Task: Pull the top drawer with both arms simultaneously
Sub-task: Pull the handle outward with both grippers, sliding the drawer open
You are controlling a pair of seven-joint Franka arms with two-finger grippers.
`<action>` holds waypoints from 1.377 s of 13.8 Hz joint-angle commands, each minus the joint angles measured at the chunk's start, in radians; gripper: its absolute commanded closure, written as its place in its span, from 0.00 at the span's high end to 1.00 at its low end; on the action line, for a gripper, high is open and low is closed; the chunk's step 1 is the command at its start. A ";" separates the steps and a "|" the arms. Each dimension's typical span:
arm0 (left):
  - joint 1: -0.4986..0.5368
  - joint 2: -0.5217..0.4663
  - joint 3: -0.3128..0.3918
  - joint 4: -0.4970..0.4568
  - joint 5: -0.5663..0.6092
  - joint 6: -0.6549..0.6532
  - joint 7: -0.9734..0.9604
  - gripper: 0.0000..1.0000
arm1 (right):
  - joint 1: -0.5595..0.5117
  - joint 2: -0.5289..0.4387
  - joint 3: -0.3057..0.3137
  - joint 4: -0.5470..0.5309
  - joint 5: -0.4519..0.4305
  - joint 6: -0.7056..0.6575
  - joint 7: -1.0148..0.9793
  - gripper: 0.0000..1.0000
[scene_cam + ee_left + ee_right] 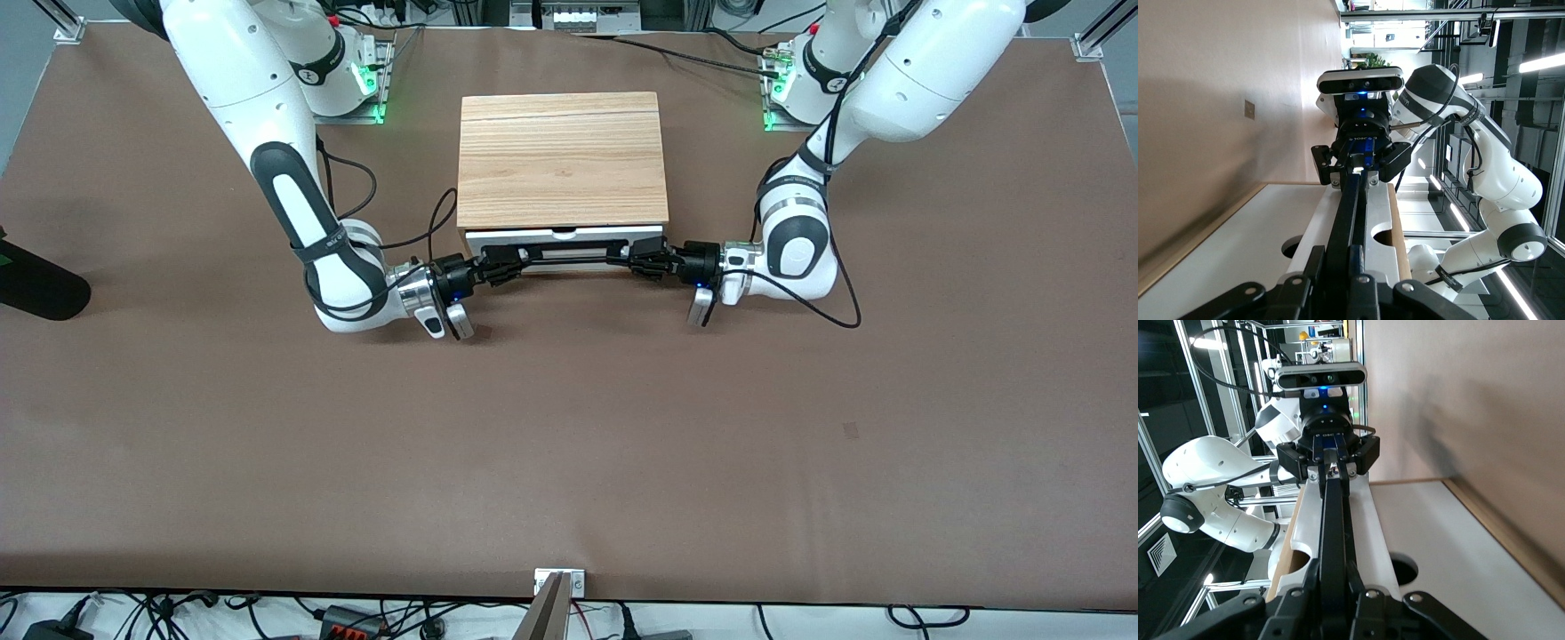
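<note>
The top drawer (569,236) shows its white front just under the front edge of the light-oak cabinet (562,160). Its long black bar handle (573,254) runs across the front. My right gripper (508,265) is shut on the handle's end toward the right arm's side. My left gripper (645,259) is shut on the other end. In the left wrist view my left gripper (1341,259) clamps the handle (1350,200), with the right gripper (1361,163) at the bar's other end. In the right wrist view my right gripper (1338,577) clamps the handle (1333,520), facing the left gripper (1328,463).
A brown cover (569,444) spreads over the table, wide and bare nearer the front camera. A black object (40,284) lies at the edge by the right arm's end. Black cables (836,311) trail from both wrists. A second white front (1451,547) sits below the top drawer.
</note>
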 commanded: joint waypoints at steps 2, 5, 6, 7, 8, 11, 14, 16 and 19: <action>0.026 0.012 0.008 0.055 -0.013 -0.002 0.005 0.17 | -0.006 0.069 0.001 0.099 0.020 -0.006 0.008 0.00; 0.023 0.043 0.028 0.101 -0.007 -0.001 0.005 0.17 | -0.010 0.111 -0.005 0.162 0.017 -0.006 0.035 0.00; 0.026 0.052 0.032 0.113 -0.007 -0.001 0.003 0.18 | -0.013 0.123 -0.007 0.186 0.017 -0.006 0.048 0.00; 0.024 0.052 0.040 0.118 -0.007 0.001 0.002 0.17 | -0.024 0.137 -0.007 0.209 0.017 -0.004 0.060 0.00; 0.021 0.054 0.050 0.130 -0.007 0.001 0.000 0.17 | -0.030 0.154 -0.007 0.234 0.015 -0.006 0.072 0.00; 0.021 0.072 0.070 0.167 -0.006 0.001 -0.003 0.18 | -0.055 0.191 -0.007 0.290 0.014 -0.001 0.082 0.00; 0.012 0.098 0.092 0.216 -0.004 0.013 -0.007 0.18 | -0.063 0.230 -0.007 0.356 0.015 0.008 0.083 0.00; 0.012 0.098 0.092 0.219 -0.006 0.016 -0.022 0.18 | -0.070 0.264 -0.008 0.401 0.017 0.015 0.083 0.00; 0.018 0.101 0.103 0.217 -0.004 0.016 -0.049 0.21 | -0.085 0.289 -0.010 0.430 0.017 0.020 0.083 0.00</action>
